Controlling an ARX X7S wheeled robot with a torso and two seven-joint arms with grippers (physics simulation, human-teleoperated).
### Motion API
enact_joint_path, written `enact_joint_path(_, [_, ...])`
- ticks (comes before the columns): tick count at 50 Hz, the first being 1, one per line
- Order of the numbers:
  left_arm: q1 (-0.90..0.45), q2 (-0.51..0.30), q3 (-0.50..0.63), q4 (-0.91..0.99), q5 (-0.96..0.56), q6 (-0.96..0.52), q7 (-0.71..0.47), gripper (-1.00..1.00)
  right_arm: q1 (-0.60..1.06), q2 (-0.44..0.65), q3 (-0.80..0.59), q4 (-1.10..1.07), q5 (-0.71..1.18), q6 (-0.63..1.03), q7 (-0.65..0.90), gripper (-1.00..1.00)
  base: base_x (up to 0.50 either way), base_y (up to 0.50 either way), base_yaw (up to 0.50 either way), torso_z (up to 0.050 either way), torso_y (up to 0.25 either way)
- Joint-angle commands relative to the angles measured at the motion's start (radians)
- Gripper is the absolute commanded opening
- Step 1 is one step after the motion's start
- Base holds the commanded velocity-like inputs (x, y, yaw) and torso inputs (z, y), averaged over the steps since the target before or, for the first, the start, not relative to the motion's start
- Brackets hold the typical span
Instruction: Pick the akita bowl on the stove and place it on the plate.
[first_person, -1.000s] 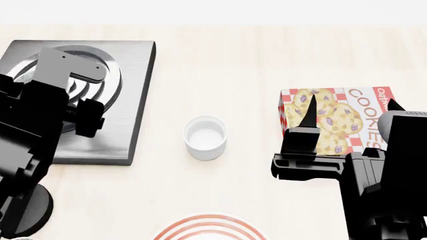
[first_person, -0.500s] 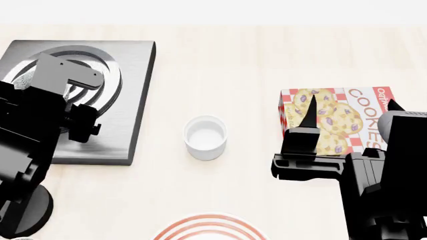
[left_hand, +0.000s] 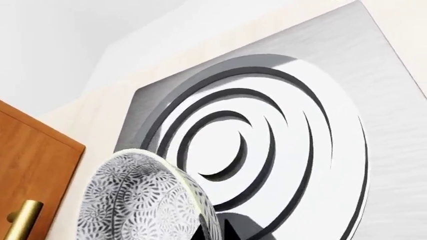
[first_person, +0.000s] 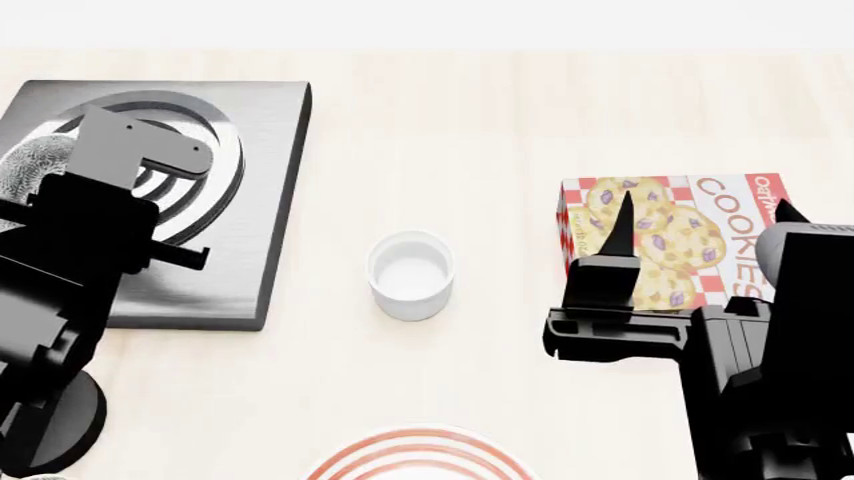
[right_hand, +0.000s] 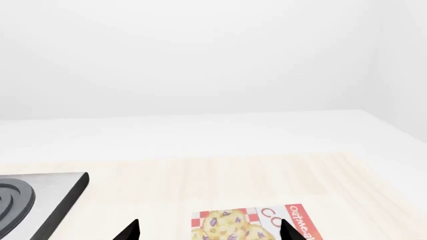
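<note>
The akita bowl (left_hand: 140, 200), white with a grey-black floral pattern, is tilted on its side above the stove (left_hand: 313, 165), and my left gripper (left_hand: 212, 231) is shut on its rim. In the head view the akita bowl (first_person: 36, 166) peeks out beside my left arm (first_person: 94, 230), over the stove's (first_person: 260, 200) ring burner. Only the far edge of the red-ringed plate (first_person: 420, 452) shows, at the near side of the table. My right gripper (first_person: 703, 215) hangs open and empty above the cookie box, its fingertips (right_hand: 130, 231) wide apart.
A small plain white cup (first_person: 410, 273) stands between the stove and the cookie box (first_person: 674, 240). A round black knob (first_person: 60, 415) sits in front of the stove. A wooden cabinet door with a brass handle (left_hand: 23, 220) shows beyond the counter's edge.
My left arm has barely moved over the stove. The bowl, mostly hidden a second ago, now shows beside the arm. The right arm has not moved.
</note>
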Motion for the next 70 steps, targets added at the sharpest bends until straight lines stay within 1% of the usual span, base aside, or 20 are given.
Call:
enact_joint_path(1, [-0.007, -0.003, -0.003, -0.032, 0.007, 0.019, -0.006, -1.0, -0.005, 0.005, -0.001, 0.004, 0.004, -0.01, 0.003, 1.0, 0.0, 0.0, 0.0, 0.0, 0.0])
enact_joint_path(3, [-0.022, -0.001, -0.022, -0.034, 0.005, 0.042, -0.037, -1.0, -0.002, 0.004, 0.001, 0.001, 0.008, -0.004, 0.007, 1.0, 0.0, 0.0, 0.0, 0.0, 0.0])
enact_joint_path(8, [-0.093, -0.012, -0.07, 0.069, -0.012, 0.093, -0.068, -1.0, -0.011, 0.009, -0.005, 0.01, 0.001, -0.024, 0.001, 1.0, 0.0, 0.0, 0.0, 0.0, 0.0])
enact_joint_path(12, [-0.112, -0.05, -0.043, 0.238, -0.015, 0.051, -0.02, -1.0, -0.003, 0.007, -0.002, 0.005, 0.011, -0.009, 0.009, 1.0, 0.0, 0.0, 0.0, 0.0, 0.0])
enact_joint_path(15, [-0.096, -0.121, 0.029, 0.528, -0.02, 0.002, 0.075, -1.0, -0.003, 0.008, -0.002, 0.004, 0.013, -0.009, 0.011, 1.0, 0.0, 0.0, 0.0, 0.0, 0.0])
enact_joint_path(17, [-0.088, -0.153, 0.064, 0.64, -0.021, -0.025, 0.109, -1.0, -0.006, 0.01, -0.004, 0.006, 0.012, -0.015, 0.01, 1.0, 0.0, 0.0, 0.0, 0.0, 0.0])
enact_joint_path(18, [-0.079, -0.188, 0.101, 0.744, -0.02, -0.031, 0.149, -1.0, -0.002, 0.009, -0.002, 0.003, 0.016, -0.007, 0.014, 1.0, 0.0, 0.0, 0.0, 0.0, 0.0])
enact_joint_path(19, [-0.076, -0.199, 0.108, 0.783, -0.023, -0.039, 0.158, -1.0, -0.002, 0.009, -0.002, 0.002, 0.017, -0.007, 0.014, 1.0, 0.0, 0.0, 0.0, 0.0, 0.0])
enact_joint_path(23, [-0.06, -0.304, 0.195, 1.082, -0.01, -0.051, 0.236, -1.0, 0.0, 0.009, -0.002, 0.001, 0.021, -0.004, 0.018, 1.0, 0.0, 0.0, 0.0, 0.0, 0.0])
enact_joint_path(26, [-0.055, -0.365, 0.256, 1.224, 0.004, -0.035, 0.292, -1.0, -0.005, 0.012, -0.004, 0.004, 0.019, -0.012, 0.016, 1.0, 0.0, 0.0, 0.0, 0.0, 0.0])
enact_joint_path(31, [-0.046, -0.449, 0.35, 1.371, 0.043, 0.026, 0.369, -1.0, -0.008, 0.015, -0.006, 0.009, 0.018, -0.021, 0.015, 1.0, 0.0, 0.0, 0.0, 0.0, 0.0])
enact_joint_path(33, [-0.046, -0.47, 0.375, 1.399, 0.059, 0.039, 0.387, -1.0, -0.008, 0.016, -0.007, 0.01, 0.018, -0.023, 0.015, 1.0, 0.0, 0.0, 0.0, 0.0, 0.0])
enact_joint_path(39, [-0.031, -0.567, 0.474, 1.511, 0.125, 0.171, 0.472, -1.0, -0.009, 0.018, -0.012, 0.017, 0.016, -0.032, 0.016, 1.0, 0.0, 0.0, 0.0, 0.0, 0.0])
enact_joint_path(42, [-0.026, -0.605, 0.508, 1.564, 0.138, 0.191, 0.511, -1.0, -0.006, 0.018, -0.011, 0.015, 0.02, -0.027, 0.019, 1.0, 0.0, 0.0, 0.0, 0.0, 0.0])
enact_joint_path(48, [-0.037, -0.654, 0.568, 1.576, 0.184, 0.277, 0.586, -1.0, -0.008, 0.02, -0.014, 0.018, 0.021, -0.033, 0.021, 1.0, 0.0, 0.0, 0.0, 0.0, 0.0])
enact_joint_path(53, [-0.057, -0.712, 0.618, 1.544, 0.201, 0.415, 0.694, -1.0, -0.007, 0.02, -0.01, 0.013, 0.028, -0.027, 0.026, 1.0, 0.0, 0.0, 0.0, 0.0, 0.0])
enact_joint_path(57, [-0.076, -0.733, 0.644, 1.514, 0.218, 0.46, 0.758, -1.0, -0.009, 0.022, -0.011, 0.017, 0.028, -0.033, 0.025, 1.0, 0.0, 0.0, 0.0, 0.0, 0.0])
enact_joint_path(62, [-0.085, -0.743, 0.656, 1.485, 0.227, 0.497, 0.787, -1.0, -0.013, 0.024, -0.014, 0.021, 0.026, -0.043, 0.025, 1.0, 0.0, 0.0, 0.0, 0.0, 0.0])
enact_joint_path(64, [-0.085, -0.762, 0.68, 1.485, 0.261, 0.545, 0.812, -1.0, -0.013, 0.025, -0.014, 0.021, 0.028, -0.043, 0.025, 1.0, 0.0, 0.0, 0.0, 0.0, 0.0])
enact_joint_path(70, [-0.078, -0.773, 0.707, 1.528, 0.267, 0.543, 0.85, -1.0, -0.014, 0.026, -0.015, 0.022, 0.03, -0.045, 0.028, 1.0, 0.0, 0.0, 0.0, 0.0, 0.0])
